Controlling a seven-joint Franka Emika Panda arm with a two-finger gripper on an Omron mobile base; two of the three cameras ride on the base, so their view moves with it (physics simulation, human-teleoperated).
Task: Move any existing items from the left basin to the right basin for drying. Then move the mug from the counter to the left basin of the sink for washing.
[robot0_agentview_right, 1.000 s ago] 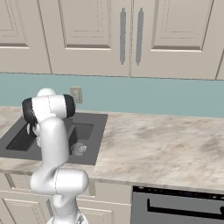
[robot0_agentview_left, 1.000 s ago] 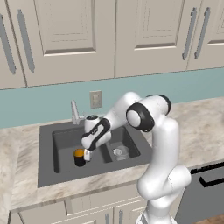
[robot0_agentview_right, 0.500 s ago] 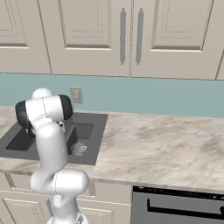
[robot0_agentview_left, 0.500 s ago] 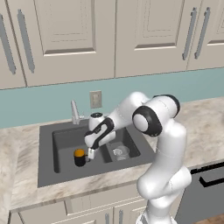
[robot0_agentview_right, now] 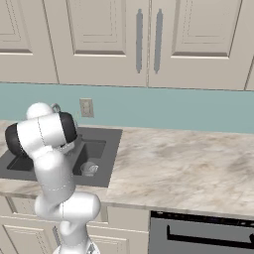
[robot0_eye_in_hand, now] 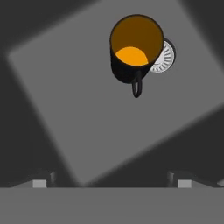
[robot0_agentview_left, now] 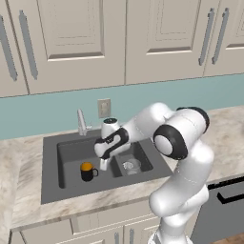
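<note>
Mug (robot0_agentview_left: 87,171) upright in left basin (robot0_agentview_left: 71,152) beside drain (robot0_eye_in_hand: 163,57); gripper (robot0_agentview_left: 103,165) above, jaws wide, empty; glass (robot0_agentview_left: 130,165) in right basin (robot0_agentview_left: 140,155)

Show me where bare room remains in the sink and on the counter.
Left basin: bare floor all round the mug, which stands by the drain. Right basin: crowded, the glass fills most of it. Counter right of the sink: a wide bare stretch.

Cream cabinets (robot0_agentview_left: 76,43), teal backsplash (robot0_agentview_right: 188,111), wall outlet (robot0_agentview_left: 104,107)
</note>
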